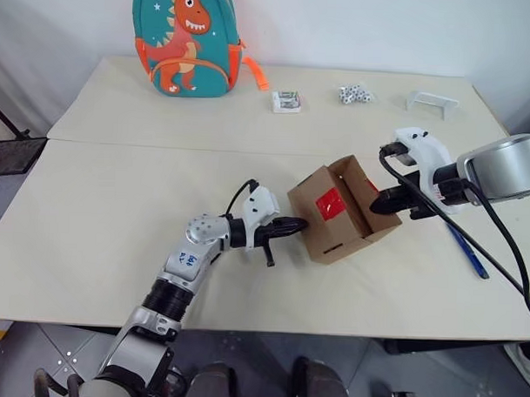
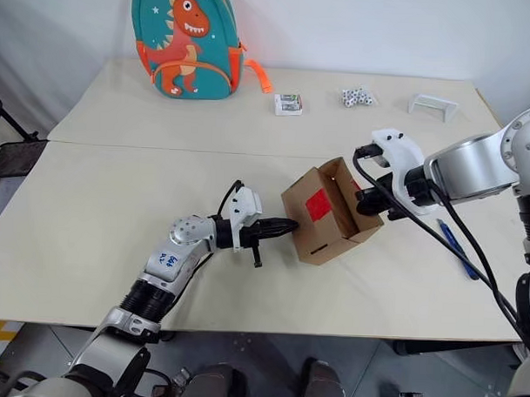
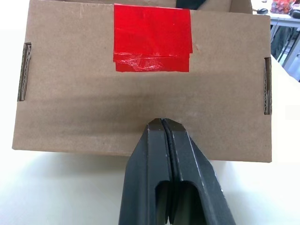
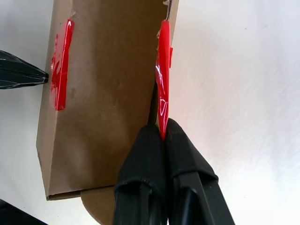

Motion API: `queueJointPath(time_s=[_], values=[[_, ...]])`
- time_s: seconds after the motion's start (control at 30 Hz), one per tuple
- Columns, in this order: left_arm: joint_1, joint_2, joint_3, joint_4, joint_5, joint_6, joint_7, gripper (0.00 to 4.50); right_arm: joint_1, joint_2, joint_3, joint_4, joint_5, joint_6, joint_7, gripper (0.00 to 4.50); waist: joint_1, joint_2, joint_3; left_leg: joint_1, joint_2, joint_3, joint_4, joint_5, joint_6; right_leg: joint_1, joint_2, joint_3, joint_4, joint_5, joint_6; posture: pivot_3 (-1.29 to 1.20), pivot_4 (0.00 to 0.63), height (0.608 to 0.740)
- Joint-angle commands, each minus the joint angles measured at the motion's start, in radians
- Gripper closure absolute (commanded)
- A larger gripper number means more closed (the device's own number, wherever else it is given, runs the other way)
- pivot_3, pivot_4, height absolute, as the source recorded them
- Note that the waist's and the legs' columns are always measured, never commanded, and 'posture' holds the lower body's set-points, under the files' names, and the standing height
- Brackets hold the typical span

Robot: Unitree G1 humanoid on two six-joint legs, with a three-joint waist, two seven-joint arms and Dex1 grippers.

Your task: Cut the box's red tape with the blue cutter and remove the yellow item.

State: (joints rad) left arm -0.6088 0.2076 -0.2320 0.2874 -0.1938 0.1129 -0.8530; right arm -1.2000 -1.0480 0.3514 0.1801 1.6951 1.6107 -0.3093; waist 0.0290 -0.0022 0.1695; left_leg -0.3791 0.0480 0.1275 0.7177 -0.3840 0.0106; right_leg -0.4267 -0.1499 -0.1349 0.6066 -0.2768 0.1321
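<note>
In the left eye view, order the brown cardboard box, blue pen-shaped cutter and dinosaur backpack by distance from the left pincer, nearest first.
From the left pincer:
1. Brown cardboard box, directly at its tip, toward the robot's right.
2. Blue pen-shaped cutter, on the table beyond the box, far right.
3. Teal dinosaur backpack, at the table's back edge.

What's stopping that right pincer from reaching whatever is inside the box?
Nothing visible blocks it. The box stands open, and the right pincer, shut, grips a flap at that opening. The yellow item cannot be seen.

Table (image 1: 116, 237) with box (image 1: 334, 223), backpack (image 1: 185, 41)
</note>
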Motion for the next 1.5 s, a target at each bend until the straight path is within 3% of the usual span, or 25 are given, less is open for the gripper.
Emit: queueJointPath(time_s=[0.03, 0.3, 1.07, 1.4, 1.5], values=[[0.02, -0.009, -0.039, 0.051, 0.046, 0.008, 0.0, 4.5, -0.023, -0.009, -0.016, -0.055, 0.093, -0.011, -0.047, 4.46, 0.0, 0.0, 0.0, 0.0, 0.0, 0.0, 0.0, 0.0, 0.0, 0.0, 0.0, 0.0, 0.0, 0.0, 0.0, 0.0, 0.15, 0.74], [0.029, -0.004, -0.042, 0.058, 0.057, 0.002, 0.004, 4.5, 0.034, -0.063, 0.05, -0.177, 0.277, -0.131, -0.152, 4.46, 0.001, 0.0, 0.0, -0.001, 0.0, -0.001, 0.001, 0.0, 0.001, 0.0, 0.0, -0.001, -0.001, 0.0, 0.0, 0.0, 0.15, 0.74], [0.052, 0.08, 0.018, -0.085, 0.059, 0.091, -0.026, 4.5, 0.105, -0.049, 0.057, -0.311, 0.277, -0.27, -0.254, 4.46, -0.022, -0.001, -0.001, 0.0, 0.002, 0.0, 0.0, -0.001, 0.001, -0.001, 0.0, 0.0, 0.0, 0.001, -0.001, 0.0, 0.15, 0.74], [0.065, 0.074, 0.025, -0.112, 0.044, 0.126, -0.029, 4.5, 0.081, -0.041, 0.071, -0.375, 0.277, -0.287, -0.274, 4.46, -0.028, -0.001, 0.0, -0.002, 0.002, 0.001, -0.001, -0.001, 0.001, -0.003, 0.0, -0.001, -0.001, 0.001, -0.001, 0.0, 0.15, 0.74], [0.086, 0.159, 0.061, -0.199, -0.014, 0.18, -0.121, 4.5, 0.087, -0.052, 0.076, -0.382, 0.277, -0.291, -0.297, 4.46, -0.03, -0.001, 0.0, -0.006, 0.002, 0.001, 0.0, -0.001, 0.001, -0.008, 0.001, -0.001, 0.0, 0.001, -0.001, 0.0, 0.15, 0.74]])
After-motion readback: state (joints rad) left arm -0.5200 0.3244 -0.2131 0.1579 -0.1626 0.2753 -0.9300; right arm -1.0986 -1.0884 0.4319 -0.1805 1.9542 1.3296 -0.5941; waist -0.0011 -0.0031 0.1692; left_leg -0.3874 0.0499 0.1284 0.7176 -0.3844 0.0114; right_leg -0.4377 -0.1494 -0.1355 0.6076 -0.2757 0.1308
